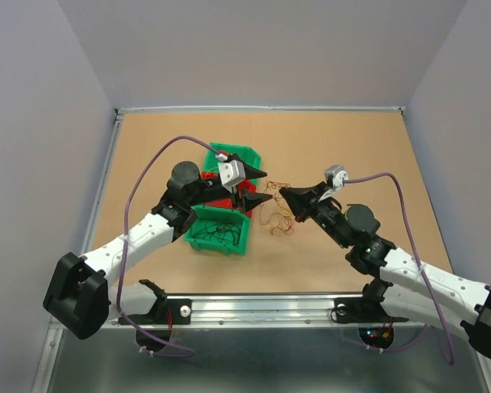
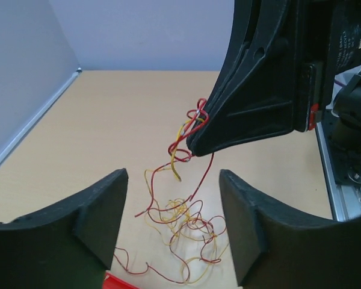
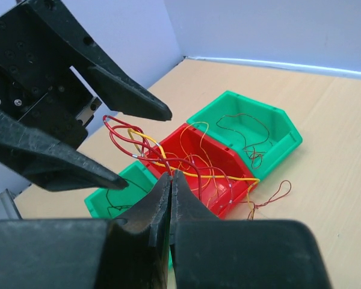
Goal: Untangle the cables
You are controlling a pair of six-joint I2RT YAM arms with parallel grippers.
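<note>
The cables are thin red and yellow wires. Part of them lies as a loose tangle (image 1: 278, 218) on the table, also seen in the left wrist view (image 2: 186, 224). My right gripper (image 1: 284, 192) is shut on a few red and yellow strands (image 3: 145, 144) and holds them lifted above the tangle; in the left wrist view this held bunch (image 2: 194, 124) hangs from its tip. My left gripper (image 1: 260, 187) is open and empty, its fingers (image 2: 102, 214) spread on either side of the tangle, just left of the right gripper's tip.
Three small bins stand in a row under the left arm: a far green bin (image 3: 271, 123) with dark wires, a red bin (image 3: 231, 162) with orange wires, a near green bin (image 1: 221, 232) with dark wires. Table walls stand around the edges.
</note>
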